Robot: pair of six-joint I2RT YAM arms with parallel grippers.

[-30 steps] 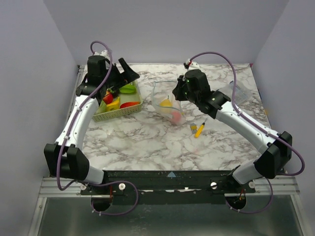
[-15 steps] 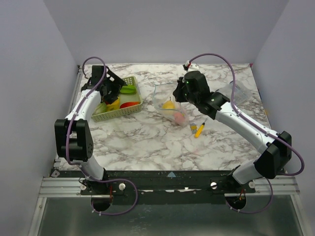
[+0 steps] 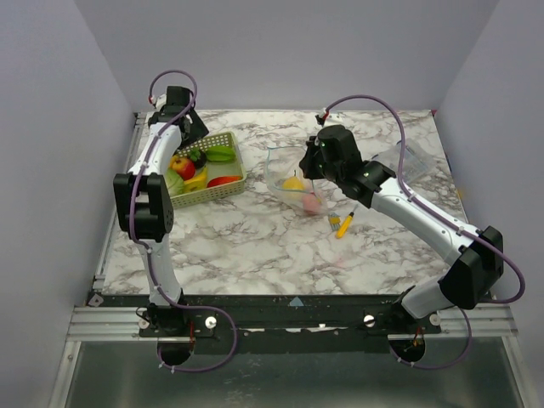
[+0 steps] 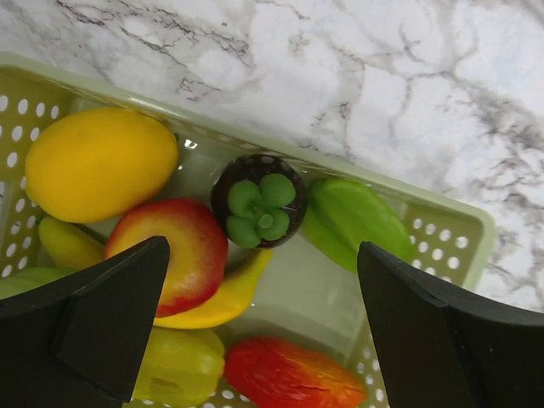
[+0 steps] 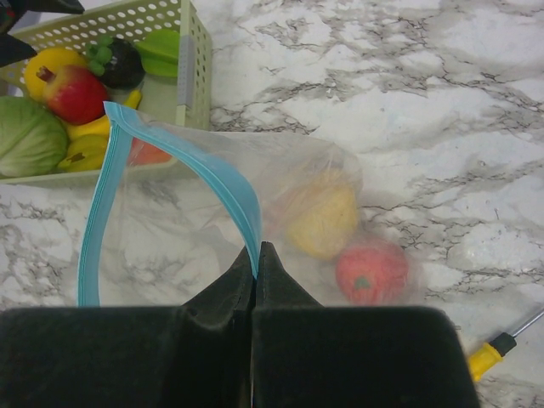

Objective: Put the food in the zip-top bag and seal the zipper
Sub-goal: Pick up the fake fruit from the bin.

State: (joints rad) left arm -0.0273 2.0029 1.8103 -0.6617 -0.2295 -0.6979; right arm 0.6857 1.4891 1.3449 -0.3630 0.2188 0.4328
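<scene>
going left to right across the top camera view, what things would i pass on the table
light green perforated plastic basket → clear soft zip-top bag with a light-blue strip → small yellow-handled screwdriver → smaller clear plastic piece

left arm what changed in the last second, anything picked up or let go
The left arm moved down, drawing the open left gripper toward the green basket's far edge, uncovering its fruit; nothing taken. The right gripper stays shut on the zipper; the zip-top bag barely shifted.
</scene>
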